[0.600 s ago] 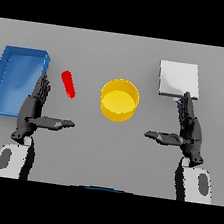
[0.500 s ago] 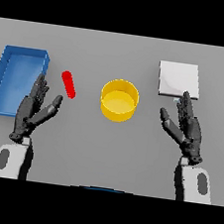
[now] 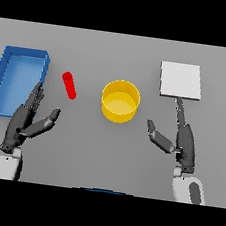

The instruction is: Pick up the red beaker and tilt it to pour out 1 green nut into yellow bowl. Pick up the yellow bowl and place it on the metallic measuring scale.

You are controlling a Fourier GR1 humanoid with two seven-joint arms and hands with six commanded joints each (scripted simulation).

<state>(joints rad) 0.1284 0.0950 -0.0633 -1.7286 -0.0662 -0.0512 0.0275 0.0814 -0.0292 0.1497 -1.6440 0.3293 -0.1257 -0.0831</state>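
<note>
A slim red beaker [image 3: 69,85] stands on the grey table, left of centre. The yellow bowl [image 3: 120,101] stands in the middle, and I see nothing inside it. At the back right lies the flat pale metallic scale [image 3: 180,80]. My left hand [image 3: 26,120] is open at the lower left, below the beaker and apart from it, thumb pointing toward the centre. My right hand [image 3: 182,138] is open at the lower right, its fingertips reaching up to the scale's near edge, its thumb pointing toward the bowl. Neither hand holds anything.
A blue tray [image 3: 6,65] with raised walls sits at the far left, just above my left hand and left of the beaker.
Both hands have turned: the thumbs, first stretched toward the centre, folded in and then spread out again. Beaker, bowl and scale have not moved.
</note>
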